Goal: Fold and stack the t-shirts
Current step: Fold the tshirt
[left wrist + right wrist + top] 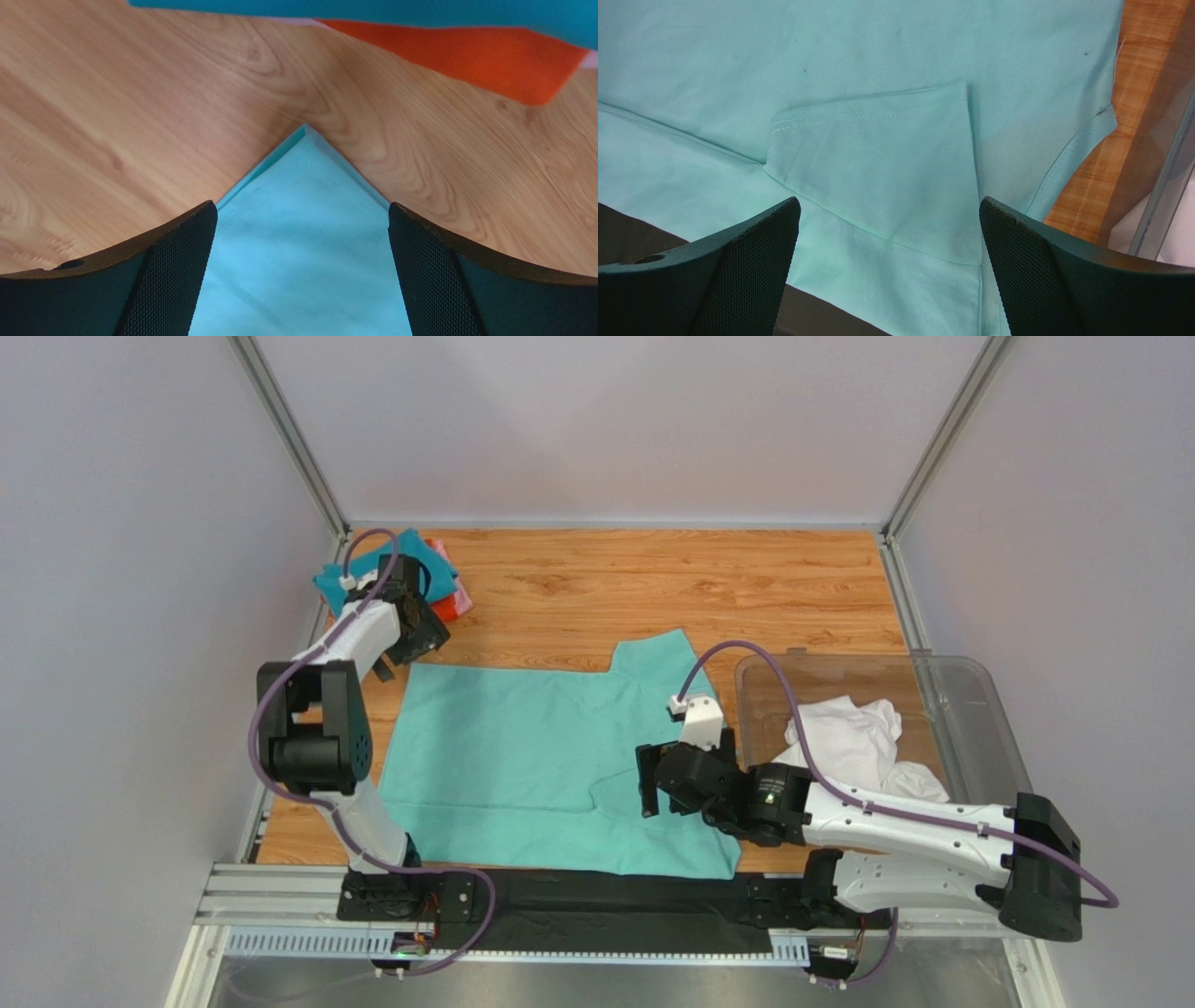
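Both spread, empty — my left jaws at the far-left corner of the soft mint-green cotton t-shirt (533,756) on the wooden desk (701,595), my right jaws over its tucked sleeve (878,182) — a shallow pinch might drag that tuck open.

Mint-green t-shirt (533,756) lies flat; teal shirt (334,583) tops orange-red shirt (452,602).

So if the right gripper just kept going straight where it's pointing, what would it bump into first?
Probably the soft mint-green cotton t-shirt, right on its folded-over sleeve flap, which lies between the open fingers of the right gripper. How high above the cloth it hangs is unclear.
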